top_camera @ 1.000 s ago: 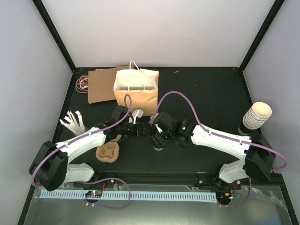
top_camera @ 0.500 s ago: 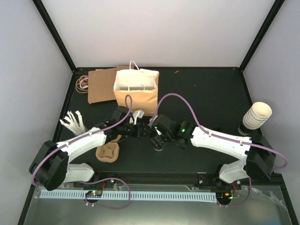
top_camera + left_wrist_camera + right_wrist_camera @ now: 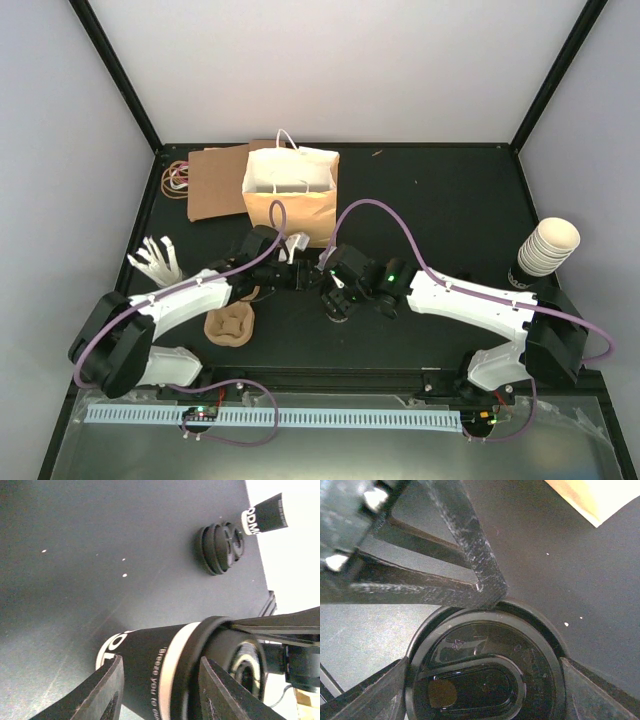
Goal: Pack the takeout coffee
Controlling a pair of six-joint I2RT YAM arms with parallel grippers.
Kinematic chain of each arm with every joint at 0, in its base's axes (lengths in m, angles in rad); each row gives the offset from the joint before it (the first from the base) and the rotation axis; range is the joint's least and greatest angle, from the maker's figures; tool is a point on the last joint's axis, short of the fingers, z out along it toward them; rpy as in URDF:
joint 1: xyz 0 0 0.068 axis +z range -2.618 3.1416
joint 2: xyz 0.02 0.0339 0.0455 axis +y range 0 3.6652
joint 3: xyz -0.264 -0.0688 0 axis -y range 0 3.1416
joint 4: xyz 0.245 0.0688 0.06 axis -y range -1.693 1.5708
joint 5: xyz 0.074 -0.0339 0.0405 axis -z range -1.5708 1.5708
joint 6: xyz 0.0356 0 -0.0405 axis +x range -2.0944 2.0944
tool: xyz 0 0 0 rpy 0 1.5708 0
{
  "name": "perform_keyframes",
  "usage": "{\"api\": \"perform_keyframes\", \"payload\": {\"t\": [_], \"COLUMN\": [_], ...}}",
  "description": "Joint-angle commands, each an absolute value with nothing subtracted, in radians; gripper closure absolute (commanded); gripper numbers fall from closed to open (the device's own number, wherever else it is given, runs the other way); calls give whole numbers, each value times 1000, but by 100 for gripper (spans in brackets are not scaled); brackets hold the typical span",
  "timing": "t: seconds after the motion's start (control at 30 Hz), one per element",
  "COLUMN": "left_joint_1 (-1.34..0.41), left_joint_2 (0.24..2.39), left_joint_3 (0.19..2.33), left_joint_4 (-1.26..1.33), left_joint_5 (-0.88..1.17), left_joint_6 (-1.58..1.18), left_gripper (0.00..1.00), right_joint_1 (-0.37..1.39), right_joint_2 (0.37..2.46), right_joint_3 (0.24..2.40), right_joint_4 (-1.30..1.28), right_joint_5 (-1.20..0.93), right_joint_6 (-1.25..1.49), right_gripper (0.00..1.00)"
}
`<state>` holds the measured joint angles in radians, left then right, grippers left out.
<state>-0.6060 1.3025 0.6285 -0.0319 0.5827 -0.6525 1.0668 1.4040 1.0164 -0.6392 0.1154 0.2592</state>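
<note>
— Has the coffee cup (image 3: 145, 665) shifted?
— No, it stands in the same spot on the tabletop (image 3: 440, 200). The right jaws have slid over it and clasp its black lid (image 3: 485, 680).
— Left jaws?
— Nudged closer, flanking the cup; grip unclear.
— Containers?
— The paper bag (image 3: 290, 195) stands open behind, contents unclear. The pulp tray (image 3: 230, 325) lies apart, leftward.

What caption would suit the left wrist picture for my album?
Left hand at the side of a dark lidded coffee cup on the black table, black lids stacked beyond it.
</note>
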Motion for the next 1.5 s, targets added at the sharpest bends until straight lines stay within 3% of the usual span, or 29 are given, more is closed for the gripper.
{"api": "perform_keyframes", "payload": {"t": [0.0, 0.93, 1.47], "left_joint_1": [-621, -641, -647], "left_joint_2": [1339, 1410, 1217], "left_joint_3": [630, 620, 696], "left_joint_4": [-74, -133, -212], "left_joint_5": [575, 526, 505], "left_joint_6": [-647, -654, -593], "left_gripper": [56, 62, 56], "right_joint_1": [1084, 1083, 1086], "right_joint_2": [1423, 1434, 1425], "right_joint_3": [990, 948, 974], "right_joint_4": [-708, -698, -695], "right_joint_5": [36, -33, 10], "right_joint_6": [265, 288, 260], "right_gripper": [20, 21, 20]}}
